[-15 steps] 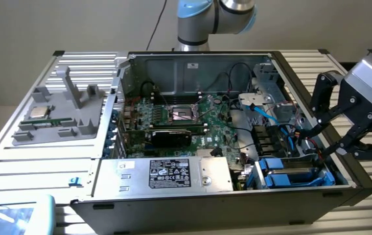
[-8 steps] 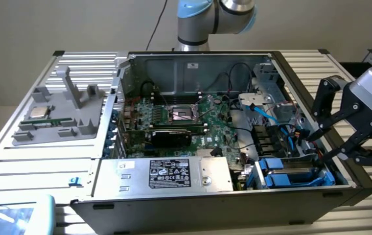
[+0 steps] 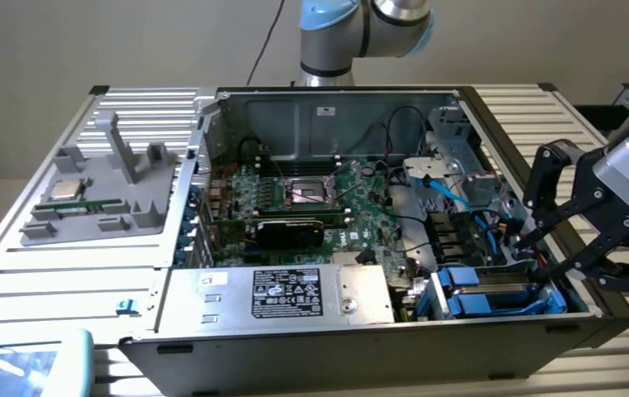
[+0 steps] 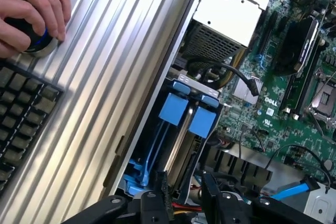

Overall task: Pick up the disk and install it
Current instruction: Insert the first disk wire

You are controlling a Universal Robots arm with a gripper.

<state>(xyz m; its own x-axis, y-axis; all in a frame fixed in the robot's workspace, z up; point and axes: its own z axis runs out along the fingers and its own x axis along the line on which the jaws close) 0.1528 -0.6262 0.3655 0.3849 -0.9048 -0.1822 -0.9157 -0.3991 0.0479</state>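
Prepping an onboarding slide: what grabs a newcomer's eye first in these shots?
The open black metal computer case lying on the ribbed aluminium table, green motherboard exposed. At the exterior view's right, the black robot gripper reaches into the case corner at the bright blue plastic disk carriers. In the wrist view, a person's hand rests on a round blue-lit knob beside a dark keyboard.

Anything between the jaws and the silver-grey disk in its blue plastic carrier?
Nothing visible. The gripper sits directly at the silver-grey metal disk in its blue plastic carrier; the black cable lies beyond it.
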